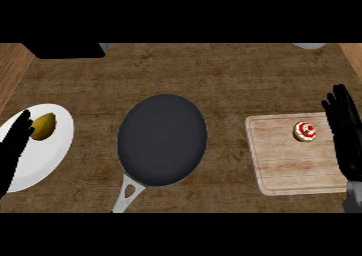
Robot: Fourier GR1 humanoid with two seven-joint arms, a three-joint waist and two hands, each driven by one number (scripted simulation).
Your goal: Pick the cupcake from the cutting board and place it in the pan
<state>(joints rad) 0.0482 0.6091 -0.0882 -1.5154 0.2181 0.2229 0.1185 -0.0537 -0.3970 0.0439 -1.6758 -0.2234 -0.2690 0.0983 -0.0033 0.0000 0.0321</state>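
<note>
The cupcake (305, 131), white with red markings on top, sits on the cutting board (287, 170), in the board's upper middle part, just to the left of the right hand (348, 135). Nothing touches it. The right hand stands at the board's right edge with its fingers straight and slightly spread, pointing away from the robot; it holds nothing, and whether its side touches the board cannot be told. Its fingertips reach past the board's far edge, and the cupcake lies level with the middle of the fingers.

The cutting board is a pale wooden slab lying flat on the brown counter (213, 70). Well to the left of the right hand lies the pan (162, 140), dark and round, its bowl bare, its grey handle (127, 195) pointing toward the robot.

Farther left is a white plate (47, 150) with a yellow-brown fruit (42, 126) on it. The left hand (10, 150) rests over the plate's left part, fingers straight and up, holding nothing, the fruit just to its right.
</note>
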